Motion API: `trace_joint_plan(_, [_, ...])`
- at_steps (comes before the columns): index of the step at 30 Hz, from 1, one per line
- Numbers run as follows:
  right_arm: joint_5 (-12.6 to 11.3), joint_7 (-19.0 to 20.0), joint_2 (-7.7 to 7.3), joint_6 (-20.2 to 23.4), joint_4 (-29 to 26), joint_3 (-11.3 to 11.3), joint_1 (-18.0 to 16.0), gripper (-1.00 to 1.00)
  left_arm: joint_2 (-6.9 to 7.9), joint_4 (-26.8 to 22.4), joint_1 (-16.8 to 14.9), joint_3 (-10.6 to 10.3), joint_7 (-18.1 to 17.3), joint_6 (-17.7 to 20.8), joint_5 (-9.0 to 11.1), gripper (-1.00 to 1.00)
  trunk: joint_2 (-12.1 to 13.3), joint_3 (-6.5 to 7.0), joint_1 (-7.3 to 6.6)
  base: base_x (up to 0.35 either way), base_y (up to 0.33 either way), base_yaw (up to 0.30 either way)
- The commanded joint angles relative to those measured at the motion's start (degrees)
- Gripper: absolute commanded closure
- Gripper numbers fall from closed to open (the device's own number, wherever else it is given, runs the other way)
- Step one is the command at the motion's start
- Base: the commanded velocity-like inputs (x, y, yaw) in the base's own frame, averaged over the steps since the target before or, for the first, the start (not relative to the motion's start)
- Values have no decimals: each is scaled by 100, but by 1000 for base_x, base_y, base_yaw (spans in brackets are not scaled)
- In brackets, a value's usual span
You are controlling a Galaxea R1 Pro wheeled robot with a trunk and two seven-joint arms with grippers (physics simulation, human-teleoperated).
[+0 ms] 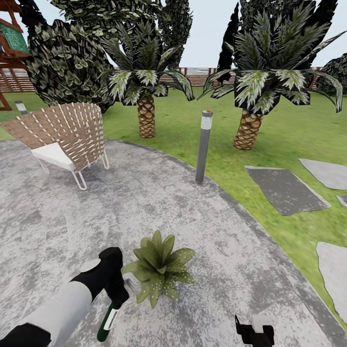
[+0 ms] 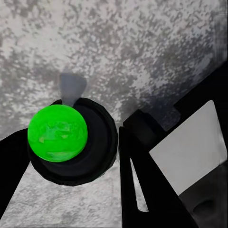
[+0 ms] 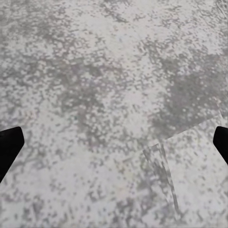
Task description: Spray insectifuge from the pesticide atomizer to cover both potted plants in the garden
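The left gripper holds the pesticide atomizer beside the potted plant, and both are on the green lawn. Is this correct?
Not quite. The left gripper does hold the pesticide atomizer beside the potted plant, but they are over the grey paved patio, not the lawn. The head view shows it.

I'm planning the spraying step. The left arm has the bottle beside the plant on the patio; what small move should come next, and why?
Probably ease the left gripper slightly back at most, keeping the nozzle toward the potted plant. The bottle hangs from the jaws, pointing down at the patio beside the leaves, so spray would likely miss them.
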Motion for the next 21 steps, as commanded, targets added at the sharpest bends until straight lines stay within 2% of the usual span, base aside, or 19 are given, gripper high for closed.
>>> trace_joint_plan(1, [-36,-26,-1,-15,4,50,-3,-100,7,-24,-2,134,-27,40,-46,100,-2,-5,-1,0,0,0])
trace_joint_plan(2, [-36,-17,16,-8,-3,53,-3,-100,-5,-13,-7,335,217,33,-90,100,-2,-5,-1,0,0,0])
trace_joint_plan(5, [-43,-3,45,-8,-6,58,-5,-100,31,1,-7,364,303,45,-100,100,-2,-5,-1,0,0,0])
trace_joint_plan(12, [-41,-3,13,-8,-21,42,-3,-100,78,-44,-7,360,320,19,-100,100,-2,-5,-1,0,0,0])
trace_joint_plan(17, [-36,-4,2,-8,-50,55,-8,-100,-19,-79,-81,332,389,9,-101,100,-2,-5,-1,0,0,0])
trace_joint_plan(21, [-33,-8,-1,-12,-59,67,-11,-100,-4,-81,-38,306,395,-4,-101,100,-2,-5,-1,0,0,0])
